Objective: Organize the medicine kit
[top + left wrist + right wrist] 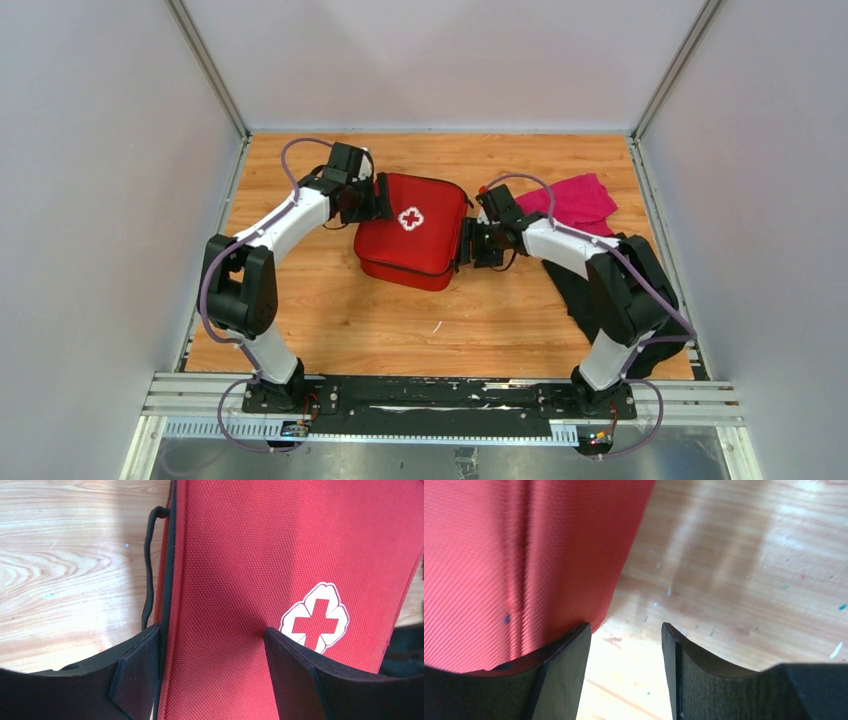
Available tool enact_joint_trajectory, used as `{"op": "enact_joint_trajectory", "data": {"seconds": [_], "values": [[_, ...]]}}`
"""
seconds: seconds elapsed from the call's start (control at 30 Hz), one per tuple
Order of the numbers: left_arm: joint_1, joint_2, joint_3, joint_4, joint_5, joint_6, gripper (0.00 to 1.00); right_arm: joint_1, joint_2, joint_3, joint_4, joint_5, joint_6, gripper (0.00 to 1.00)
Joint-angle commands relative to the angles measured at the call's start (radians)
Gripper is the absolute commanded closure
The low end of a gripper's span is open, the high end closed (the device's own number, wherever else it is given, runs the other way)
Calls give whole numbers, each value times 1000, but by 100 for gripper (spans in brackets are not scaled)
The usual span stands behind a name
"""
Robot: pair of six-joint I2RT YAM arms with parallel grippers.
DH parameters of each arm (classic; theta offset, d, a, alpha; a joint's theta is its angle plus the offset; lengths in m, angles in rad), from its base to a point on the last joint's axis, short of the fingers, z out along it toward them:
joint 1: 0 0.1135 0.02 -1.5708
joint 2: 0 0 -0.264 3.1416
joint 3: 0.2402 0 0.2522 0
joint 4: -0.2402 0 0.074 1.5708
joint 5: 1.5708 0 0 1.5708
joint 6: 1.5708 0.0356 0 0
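Observation:
The red medicine kit (415,232) lies with its lid side up in the middle of the wooden table, white cross (410,218) facing up. My left gripper (378,200) is at its far left edge. In the left wrist view this gripper (212,645) is open, one finger at the black side seam and the other on the lid (280,555) beside the cross (315,617). My right gripper (468,246) is at the kit's right edge. In the right wrist view it (626,630) is open with bare wood between the fingers, and the kit (514,555) lies just left of them.
A magenta cloth (580,200) lies at the back right, and a black cloth (585,295) lies under the right arm. A thin black cord (148,570) runs along the kit's left edge. Grey walls enclose three sides, and a metal rail (440,400) spans the front.

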State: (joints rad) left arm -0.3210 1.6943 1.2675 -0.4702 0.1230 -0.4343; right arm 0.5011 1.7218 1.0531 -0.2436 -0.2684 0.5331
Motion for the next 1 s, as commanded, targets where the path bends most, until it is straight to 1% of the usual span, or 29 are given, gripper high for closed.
{"op": "enact_joint_trajectory", "data": {"seconds": [0.0, 0.1, 0.13, 0.17, 0.27, 0.3, 0.4, 0.5, 0.6, 0.73, 0.8, 0.87, 0.97], "values": [[6, -5, 35, -62, -9, 25, 25, 56, -118, -39, 24, 12, -65, 40], [26, -11, 63, -92, -11, 38, 25, 52, -208, -82, -8, 176, -156, 38], [30, -10, 78, -106, -16, 49, 25, 49, -227, -100, -18, 245, -181, 37], [32, -9, 94, -128, -28, 67, 25, 44, -271, -122, -30, 350, -204, 36], [34, -2, 135, -158, -46, 103, 24, 4, -366, -156, -49, 446, -237, 32], [34, 0, 137, -163, -47, 111, 25, -13, -397, -166, -53, 427, -249, 31], [34, -7, 116, -149, -46, 126, 25, -62, -474, -193, -53, 295, -314, 26], [34, -17, 85, -129, -42, 131, 24, -79, -517, -224, -21, 89, -418, 21], [34, -19, 87, -125, -11, 134, 25, -86, -522, -247, 23, -92, -491, 20], [34, -9, 88, -121, 8, 132, 25, -93, -481, -269, 125, -319, -517, 21], [34, -4, 88, -121, 11, 134, 24, -93, -432, -263, 169, -403, -520, 22], [34, -2, 88, -120, 9, 135, 24, -95, -368, -249, 217, -476, -528, 22], [34, -1, 86, -117, 5, 134, 25, -96, -286, -226, 271, -522, -529, 25]]}}
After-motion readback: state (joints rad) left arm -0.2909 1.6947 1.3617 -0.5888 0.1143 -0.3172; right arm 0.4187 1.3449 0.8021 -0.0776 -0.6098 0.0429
